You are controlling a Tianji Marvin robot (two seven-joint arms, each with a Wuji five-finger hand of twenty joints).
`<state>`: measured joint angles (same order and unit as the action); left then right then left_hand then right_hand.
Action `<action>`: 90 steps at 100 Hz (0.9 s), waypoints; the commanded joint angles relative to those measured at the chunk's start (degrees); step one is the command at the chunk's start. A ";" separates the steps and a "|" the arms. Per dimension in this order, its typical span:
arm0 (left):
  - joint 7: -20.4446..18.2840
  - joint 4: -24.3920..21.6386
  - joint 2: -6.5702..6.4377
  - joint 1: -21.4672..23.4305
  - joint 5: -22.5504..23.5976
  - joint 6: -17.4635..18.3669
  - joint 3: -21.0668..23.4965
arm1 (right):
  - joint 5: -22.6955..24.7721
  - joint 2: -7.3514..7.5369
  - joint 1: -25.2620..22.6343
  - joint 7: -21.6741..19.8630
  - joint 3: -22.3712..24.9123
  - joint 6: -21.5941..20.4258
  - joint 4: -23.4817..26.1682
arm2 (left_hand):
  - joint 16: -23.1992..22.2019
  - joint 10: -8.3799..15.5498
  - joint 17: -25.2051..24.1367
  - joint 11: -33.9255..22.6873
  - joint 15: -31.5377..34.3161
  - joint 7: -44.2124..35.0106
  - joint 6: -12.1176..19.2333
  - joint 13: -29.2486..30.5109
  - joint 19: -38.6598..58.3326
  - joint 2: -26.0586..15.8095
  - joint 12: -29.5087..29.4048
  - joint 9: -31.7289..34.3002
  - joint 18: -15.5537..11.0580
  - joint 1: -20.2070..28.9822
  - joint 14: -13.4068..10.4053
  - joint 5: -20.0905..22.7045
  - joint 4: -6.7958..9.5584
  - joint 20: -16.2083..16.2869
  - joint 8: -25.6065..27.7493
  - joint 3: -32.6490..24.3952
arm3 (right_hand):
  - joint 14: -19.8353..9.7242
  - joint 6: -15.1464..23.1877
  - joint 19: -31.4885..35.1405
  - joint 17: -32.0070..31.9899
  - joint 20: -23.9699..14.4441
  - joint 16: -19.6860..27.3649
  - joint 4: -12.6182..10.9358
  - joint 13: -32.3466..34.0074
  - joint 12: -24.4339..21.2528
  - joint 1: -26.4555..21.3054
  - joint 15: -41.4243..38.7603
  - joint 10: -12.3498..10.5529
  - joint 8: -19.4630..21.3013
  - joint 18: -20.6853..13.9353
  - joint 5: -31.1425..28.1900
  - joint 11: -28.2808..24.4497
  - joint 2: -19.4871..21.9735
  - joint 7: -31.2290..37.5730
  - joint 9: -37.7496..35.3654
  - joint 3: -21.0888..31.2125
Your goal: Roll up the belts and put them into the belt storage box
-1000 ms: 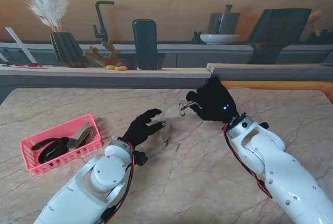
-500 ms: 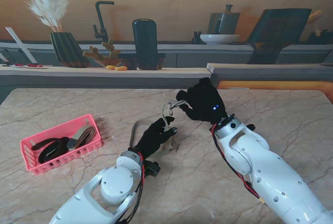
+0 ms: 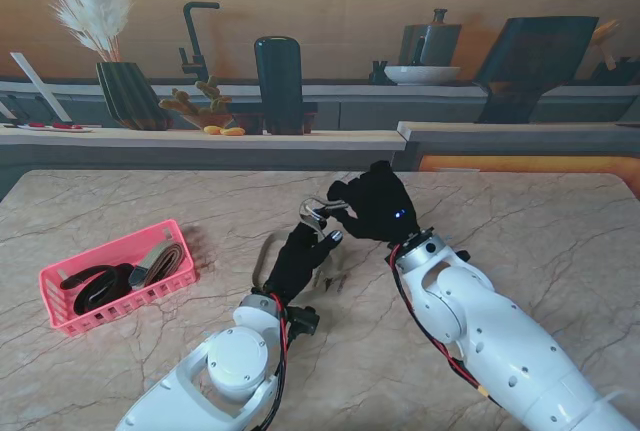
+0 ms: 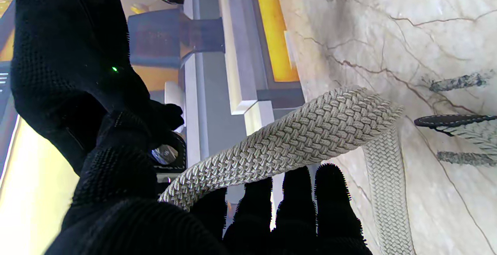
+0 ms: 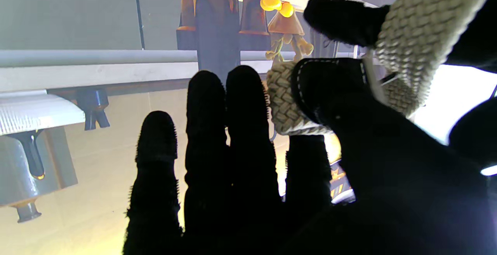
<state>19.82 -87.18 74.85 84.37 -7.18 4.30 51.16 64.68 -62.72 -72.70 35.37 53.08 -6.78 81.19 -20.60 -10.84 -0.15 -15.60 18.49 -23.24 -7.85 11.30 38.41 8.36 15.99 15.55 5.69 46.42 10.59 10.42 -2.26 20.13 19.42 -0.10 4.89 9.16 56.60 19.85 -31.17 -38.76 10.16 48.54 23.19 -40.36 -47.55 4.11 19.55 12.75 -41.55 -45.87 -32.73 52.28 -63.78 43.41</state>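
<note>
The belt (image 4: 295,138) is a flat band of pale beige woven webbing, thick basket-weave, with a dark stitched leather tab and a shiny metal buckle (image 3: 314,213) at one end. Both hands wear black knit gloves with a nubbly surface.

The right hand (image 3: 375,206) is raised over the middle of the marble table (image 3: 520,221) and pinches the buckle end between thumb and fingers; in its wrist view the leather tab and woven end sit right against the thumb. The left hand (image 3: 300,256) is just nearer to me and to the left, fingers pointing up toward the buckle, with the webbing draped across its fingertips (image 4: 330,185); whether it truly grips the band I cannot tell. From there the belt curves down in a loop to the tabletop beside the left wrist.

The box (image 3: 70,296), a pink plastic lattice basket, stands well apart on the left, with dark and tan belts already coiled inside.
</note>
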 commanded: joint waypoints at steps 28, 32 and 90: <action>4.25 1.37 1.70 -0.42 1.10 2.09 -0.51 | -7.02 -2.44 -0.64 -2.50 -2.63 -1.36 -1.45 | 0.73 3.53 0.69 -1.82 -0.13 1.75 5.17 -0.30 -0.84 -2.75 -0.42 -1.70 -4.15 -1.32 -3.85 -2.03 0.29 -1.02 -2.29 0.34 | -1.19 4.67 1.53 0.23 0.82 -0.59 -1.18 2.33 -0.91 -1.26 -1.25 0.74 -0.03 0.93 -5.17 0.83 1.44 6.25 -2.56 4.64; 4.75 1.42 1.82 -0.43 1.23 2.21 -0.43 | -7.51 -2.54 -0.70 -2.71 -2.86 -1.76 -1.59 | 0.73 3.65 0.73 -1.95 -0.04 1.96 5.33 -0.19 -0.69 -2.91 -0.40 -1.62 -4.21 -1.18 -4.07 -1.99 0.28 -0.94 -2.41 0.34 | -1.45 4.84 1.52 0.24 0.83 -0.58 -1.20 2.41 -0.92 -1.18 -1.20 0.63 -0.10 0.93 -5.20 0.87 1.42 6.28 -2.54 4.60; 9.34 0.48 2.76 0.11 1.66 0.64 1.13 | -13.48 -3.07 -3.43 -8.13 -2.86 -6.91 -0.37 | -0.66 4.78 8.98 -8.12 7.51 -11.38 4.06 13.42 10.38 -6.39 2.28 13.98 -0.53 12.68 -3.39 0.30 0.64 4.29 2.76 -8.21 | -3.24 4.42 -1.51 -0.35 0.91 1.08 -0.87 -0.60 0.18 -1.22 5.58 -1.50 0.23 0.52 4.20 8.26 -2.74 2.60 4.56 6.76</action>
<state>29.08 -85.73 77.06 84.46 -4.96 5.30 52.05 51.38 -65.73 -74.84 28.56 50.37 -11.82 79.65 -20.49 -8.07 7.12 -21.65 24.60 -31.96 -6.23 21.76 46.26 5.58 16.95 26.57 5.32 53.96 8.46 8.90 -3.77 23.03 21.47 -0.91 3.77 3.87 56.67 20.46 -31.12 -38.69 10.24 49.13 22.21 -39.65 -43.64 2.65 18.99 12.77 -38.77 -39.28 -33.01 52.51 -61.76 44.73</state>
